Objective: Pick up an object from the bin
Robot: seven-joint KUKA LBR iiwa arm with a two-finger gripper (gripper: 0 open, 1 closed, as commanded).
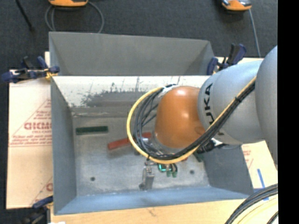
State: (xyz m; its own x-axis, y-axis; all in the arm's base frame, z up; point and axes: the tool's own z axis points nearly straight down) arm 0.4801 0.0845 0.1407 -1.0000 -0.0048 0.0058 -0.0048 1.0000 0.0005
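Observation:
My gripper (147,180) hangs below the orange wrist cover, low over the bin floor near the front wall, a little right of the middle. A long red thing (119,144) lies on the floor up and to the left of the gripper. Its right end runs under the arm's cables. Farther left lies a flat dark green bar (92,130), level with the bin's back wall. Nothing shows between the gripper's tips.
The arm, its orange cover and a loop of cables hide the right half of the bin floor. Bare floor lies at the front left, between the red thing and the front wall.

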